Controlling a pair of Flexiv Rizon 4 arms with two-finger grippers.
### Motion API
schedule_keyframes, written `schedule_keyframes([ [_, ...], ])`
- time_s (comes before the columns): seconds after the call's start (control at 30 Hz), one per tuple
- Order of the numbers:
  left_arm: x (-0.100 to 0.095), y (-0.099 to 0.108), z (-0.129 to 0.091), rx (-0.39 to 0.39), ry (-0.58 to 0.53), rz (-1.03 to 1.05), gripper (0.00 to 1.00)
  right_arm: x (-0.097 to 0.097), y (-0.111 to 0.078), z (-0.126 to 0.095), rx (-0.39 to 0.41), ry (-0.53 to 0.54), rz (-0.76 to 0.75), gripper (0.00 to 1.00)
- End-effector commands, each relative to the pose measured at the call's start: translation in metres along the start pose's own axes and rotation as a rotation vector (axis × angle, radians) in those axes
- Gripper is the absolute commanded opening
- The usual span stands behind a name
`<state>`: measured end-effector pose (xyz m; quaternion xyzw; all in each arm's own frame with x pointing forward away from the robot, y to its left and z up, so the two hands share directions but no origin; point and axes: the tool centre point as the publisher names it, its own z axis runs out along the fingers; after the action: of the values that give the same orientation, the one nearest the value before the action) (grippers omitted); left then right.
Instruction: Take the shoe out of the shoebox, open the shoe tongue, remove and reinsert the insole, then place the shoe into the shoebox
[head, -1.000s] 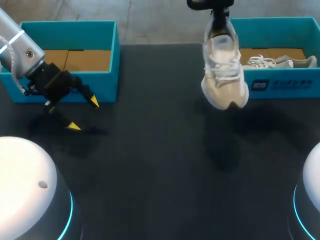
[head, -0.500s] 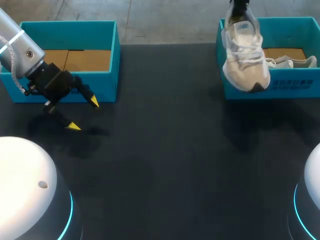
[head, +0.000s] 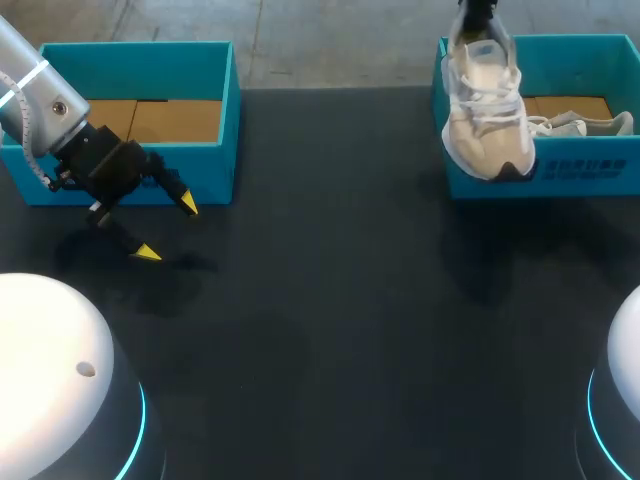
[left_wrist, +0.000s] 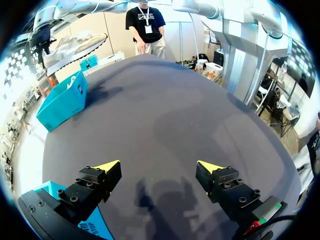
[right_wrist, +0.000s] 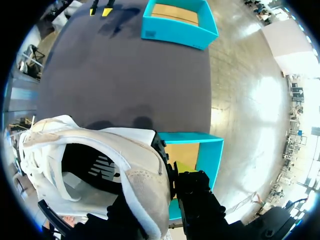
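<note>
Since the shoe hangs toe-down from the right gripper, which is clamped on the heel collar with the back wall of the shoe pinched between its fingers, the whole load rides on one soft edge. The shoe sits over the near left corner of the right shoebox, its toe in front of the front wall and seemingly clear of the table; a second shoe lies inside that box. Assessment: a light item, with a pliable fabric upper and a stiffer sole and heel. The heel counter is the soundest hold, since the upper would collapse under a pinch. Loose laces could snag the box wall. The insole is likely thin and floppy, best lifted at its heel end. The left gripper hovers over the table with fingers spread wide, holding nothing.
</note>
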<state>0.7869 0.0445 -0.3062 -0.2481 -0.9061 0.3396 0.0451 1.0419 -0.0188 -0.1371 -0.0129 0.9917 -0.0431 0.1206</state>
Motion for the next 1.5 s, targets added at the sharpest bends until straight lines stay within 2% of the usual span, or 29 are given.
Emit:
schedule_keyframes([
  [0.03, 0.0, 0.0, -0.001, -0.003, 0.002, 0.0, 1.0, -0.001, -0.001, -0.002, 0.001, 0.003, -0.002, 0.0],
  [0.1, 0.0, 0.0, -0.001, -0.003, 0.002, 0.0, 1.0, -0.001, -0.001, -0.002, 0.001, 0.003, -0.002, 0.0],
  [0.13, 0.0, 0.0, -0.001, -0.003, 0.002, 0.0, 1.0, -0.003, -0.007, 0.002, -0.015, -0.002, 0.017, 0.0],
  [0.27, 0.0, 0.0, -0.001, -0.003, 0.002, 0.0, 1.0, -0.016, -0.036, 0.007, -0.048, -0.063, 0.002, 0.0],
  [0.5, 0.0, 0.0, -0.001, -0.003, 0.002, 0.0, 1.0, -0.049, -0.089, 0.019, -0.061, -0.108, -0.059, 0.0],
  [0.73, 0.0, 0.0, -0.001, -0.003, 0.002, 0.0, 1.0, -0.086, -0.13, 0.045, -0.049, -0.069, -0.132, 0.0],
  [0.87, 0.0, 0.0, -0.001, -0.003, 0.002, 0.0, 1.0, -0.101, -0.148, 0.053, -0.051, -0.059, -0.145, 0.0],
  [1.13, 0.0, 0.0, -0.001, -0.003, 0.002, 0.0, 1.0, -0.118, -0.171, 0.06, -0.024, -0.051, -0.159, 0.0],
  [1.2, 0.0, 0.0, -0.001, -0.003, 0.002, 0.0, 1.0, -0.122, -0.176, 0.064, 0.025, -0.06, -0.174, 0.0],
  [1.5, 0.0, 0.0, -0.001, -0.003, 0.002, 0.0, 1.0, -0.122, -0.176, 0.064, 0.025, -0.06, -0.174, 0.0],
])
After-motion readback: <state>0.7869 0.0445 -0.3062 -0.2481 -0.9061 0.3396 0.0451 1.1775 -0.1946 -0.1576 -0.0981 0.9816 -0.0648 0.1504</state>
